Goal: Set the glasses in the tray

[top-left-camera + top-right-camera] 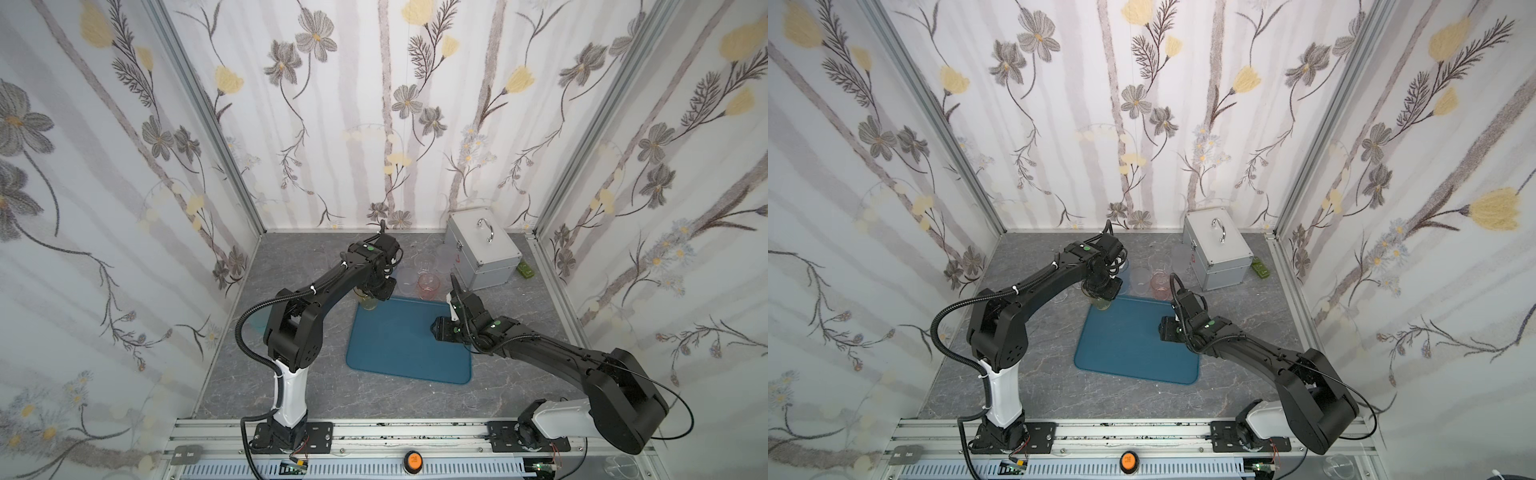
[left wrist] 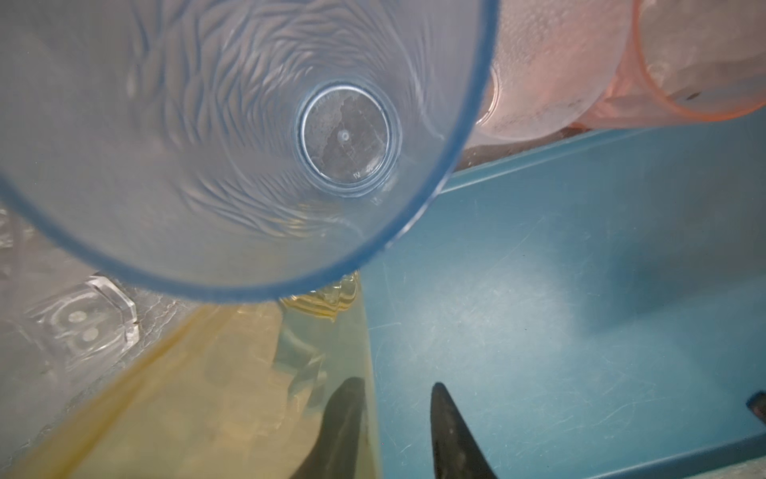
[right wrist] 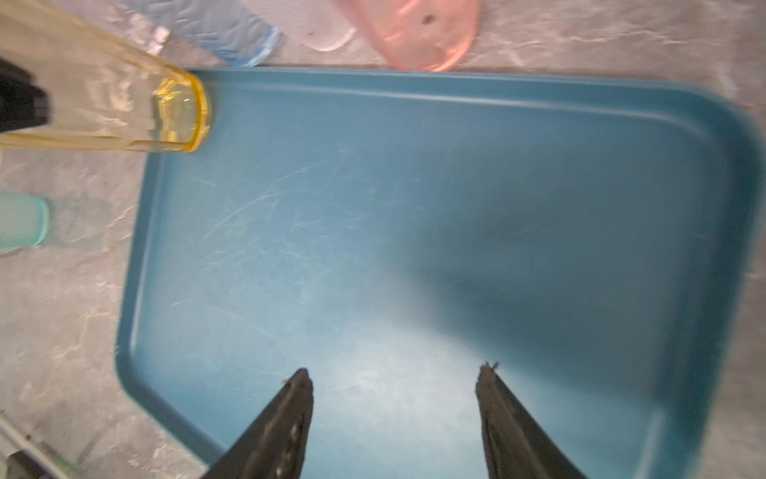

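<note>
Big picture first: the grey marbled bench [image 1: 374,399], and in the middle of it the teal-blue tray [image 1: 409,345]. Its floor is nearly all bare blue in both top views, so I'd call this early going: one glass delivered at most, and the rest to come. The silver case [image 1: 482,253] at the back right is no part of my job.

My left tool [image 1: 376,293] is down at the tray's far left corner, right over the amber glass [image 1: 368,303]. In the left wrist view its jaws stand a little apart. One of its fingers [image 2: 344,427] shows through the amber wall, and the other sits outside it with bare tray between them. To me that looks like a loose straddle, not a grip.

The amber glass stands upright with its base tucked into that corner. I can't swear it sits fully inside the rim.

My right tool [image 3: 396,373] hangs wide open with nothing in it, above the tray's right side.

The rest are all on the bench:
- The pink glass [image 1: 428,286] and the blue-tinted glass [image 3: 236,35] are just beyond the tray's far edge.
- A clear glass [image 1: 424,262] is behind them.
- A frosted glass [image 1: 444,254] is beside the case.
- A teal glass [image 3: 20,220] is off to the tray's left.
- A clear faceted glass [image 2: 83,323] is near the amber one.
</note>
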### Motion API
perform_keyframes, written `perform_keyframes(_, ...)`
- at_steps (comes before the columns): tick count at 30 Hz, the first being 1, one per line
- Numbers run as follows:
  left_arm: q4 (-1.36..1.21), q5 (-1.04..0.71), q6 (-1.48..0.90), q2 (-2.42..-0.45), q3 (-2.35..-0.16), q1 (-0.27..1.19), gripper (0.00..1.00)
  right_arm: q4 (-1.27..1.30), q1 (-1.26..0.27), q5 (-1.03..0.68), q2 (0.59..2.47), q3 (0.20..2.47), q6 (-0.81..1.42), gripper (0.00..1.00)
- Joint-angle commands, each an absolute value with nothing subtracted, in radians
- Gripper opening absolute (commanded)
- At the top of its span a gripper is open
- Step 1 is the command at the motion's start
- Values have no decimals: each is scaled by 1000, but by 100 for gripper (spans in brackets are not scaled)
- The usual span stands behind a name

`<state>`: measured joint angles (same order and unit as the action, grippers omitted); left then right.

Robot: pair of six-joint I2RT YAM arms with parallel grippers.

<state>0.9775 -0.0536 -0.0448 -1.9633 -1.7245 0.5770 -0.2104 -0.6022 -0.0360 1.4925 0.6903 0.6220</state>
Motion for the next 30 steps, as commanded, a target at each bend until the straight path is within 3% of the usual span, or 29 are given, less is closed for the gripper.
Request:
perform_keyframes(1,994,-55,-17,-1947,-1747,578,36,-270,-547,27,1454,668,572,64)
perform_keyframes(6,994,-65,1,-1941,-1755,578,39,-324,-453,87,1400,643,557,64)
perform_keyframes(13,992,-69,37,-1958,-1751,574,32,-327,-414,61,1419,600,560,65)
perform_keyframes(24,995,-93,69,-1965,-1744,549,10,-245,-429,-59,1505,566,553,38)
perform_keyframes(30,996,-101,70,-1938,-1726,549,5,-345,-471,23,1547,614,507,18)
